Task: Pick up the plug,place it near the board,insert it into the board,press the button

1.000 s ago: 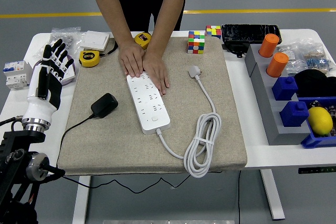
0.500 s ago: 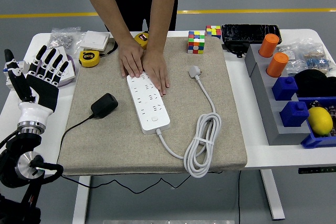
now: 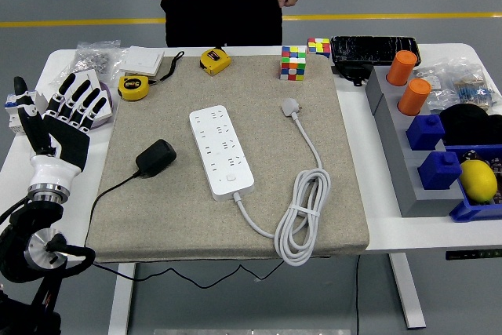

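Observation:
A black plug point(image 3: 156, 158) with a thin black cable lies on the left part of the beige mat point(image 3: 157, 217). The white power strip point(image 3: 221, 151) lies lengthwise in the mat's middle, its round button point(image 3: 230, 179) near the front end. Its white cord coils at the front right and ends in a white plug point(image 3: 291, 107). My left hand point(image 3: 67, 119) hovers over the table's left edge, left of the black plug, fingers spread and holding nothing. The right arm is out of sight.
Two yellow tape measures point(image 3: 134, 87), bags and a white switch box sit at the back left. Two colour cubes point(image 3: 293, 62) and a black device point(image 3: 374, 49) stand at the back. Grey and blue bins point(image 3: 408, 154) with orange cylinders fill the right. A person stands behind the table, hands lowered.
The person has lifted both hands off the power strip and drawn them back to the body. My left hand turned and shifted slightly left, staying spread.

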Controlling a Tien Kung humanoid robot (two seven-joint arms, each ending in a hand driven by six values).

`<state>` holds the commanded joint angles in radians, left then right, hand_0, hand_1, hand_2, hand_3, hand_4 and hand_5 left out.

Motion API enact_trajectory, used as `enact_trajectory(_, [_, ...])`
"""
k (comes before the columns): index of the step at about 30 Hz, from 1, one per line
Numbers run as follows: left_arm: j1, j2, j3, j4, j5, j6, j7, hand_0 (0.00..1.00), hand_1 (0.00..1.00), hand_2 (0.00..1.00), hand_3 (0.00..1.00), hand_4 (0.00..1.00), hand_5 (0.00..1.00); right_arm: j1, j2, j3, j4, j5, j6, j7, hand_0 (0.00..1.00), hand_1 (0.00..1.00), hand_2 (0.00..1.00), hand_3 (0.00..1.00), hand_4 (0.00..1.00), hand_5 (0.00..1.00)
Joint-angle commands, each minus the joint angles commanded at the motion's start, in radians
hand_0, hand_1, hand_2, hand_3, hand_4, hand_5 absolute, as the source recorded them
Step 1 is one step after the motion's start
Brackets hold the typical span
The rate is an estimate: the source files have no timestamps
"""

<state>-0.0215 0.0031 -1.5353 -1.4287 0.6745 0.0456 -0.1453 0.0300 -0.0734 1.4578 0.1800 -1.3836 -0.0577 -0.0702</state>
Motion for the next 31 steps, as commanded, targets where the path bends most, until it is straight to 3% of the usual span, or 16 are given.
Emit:
enact_trajectory(22, [-0.004,0.001,0.0,0.002,0.061,0.004,0.021,0.703,0.673,0.653,0.723,0.998,0.844,0.0,0.001,0.007,0.0,-0.003,0.0,0.001,0.798,0.706,0.715,0.753,0.998,0.991])
enact_trajectory(31, [-0.007,0.002,-0.001,-0.001,0.137,0.006,0.033,0.697,0.674,0.653,0.72,0.998,0.834,0.001,0.001,0.008,0.0,-0.006,0.001,0.0,0.798,0.706,0.715,0.753,0.998,0.991])
